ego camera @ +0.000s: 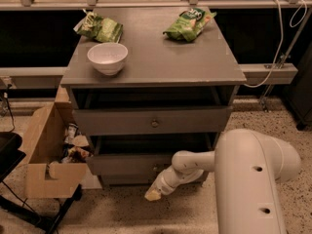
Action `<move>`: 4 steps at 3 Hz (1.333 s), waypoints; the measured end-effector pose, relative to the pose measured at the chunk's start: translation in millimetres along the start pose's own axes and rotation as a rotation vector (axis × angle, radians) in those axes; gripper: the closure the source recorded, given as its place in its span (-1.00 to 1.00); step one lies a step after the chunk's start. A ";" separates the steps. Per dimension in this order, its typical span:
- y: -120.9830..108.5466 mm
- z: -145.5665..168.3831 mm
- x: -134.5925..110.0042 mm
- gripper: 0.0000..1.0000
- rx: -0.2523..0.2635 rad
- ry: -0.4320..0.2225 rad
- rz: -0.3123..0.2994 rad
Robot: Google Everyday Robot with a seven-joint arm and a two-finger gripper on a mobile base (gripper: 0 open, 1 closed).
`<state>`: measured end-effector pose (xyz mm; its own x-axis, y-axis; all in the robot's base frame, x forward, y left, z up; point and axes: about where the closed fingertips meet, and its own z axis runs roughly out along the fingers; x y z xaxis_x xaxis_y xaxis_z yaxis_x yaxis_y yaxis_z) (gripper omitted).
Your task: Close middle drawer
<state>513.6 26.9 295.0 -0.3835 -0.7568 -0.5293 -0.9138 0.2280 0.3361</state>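
Middle drawer (pixel 126 163) seems nearly shut; the pincer (pixel 153 194) hangs low just before it, whether open I cannot tell.

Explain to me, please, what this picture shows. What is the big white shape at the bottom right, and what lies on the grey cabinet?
The white shape is a robot's arm. There is only one camera, looking down at the cabinet from the front; where it is mounted is not known. The arm ends in a claw, low in front of the cabinet, just below the middle drawer. I see nothing held in it. That drawer, which the robot is to close, looks nearly pushed in. On the cabinet top stand a bowl and two green snack packets, the left bag and the right bag. A cardboard box with odds and ends sits on the floor at the left.
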 end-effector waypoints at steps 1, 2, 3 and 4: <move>-13.4 0.2 1.0 1.00 -0.005 -0.016 0.008; -44.5 -7.0 8.0 1.00 -0.008 -0.071 0.026; -78.6 -23.0 14.1 1.00 0.024 -0.138 0.040; -92.8 -31.1 15.9 1.00 0.048 -0.153 0.051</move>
<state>596.5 -25.3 279.6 -0.4422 -0.6419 -0.6264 -0.8965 0.2954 0.3302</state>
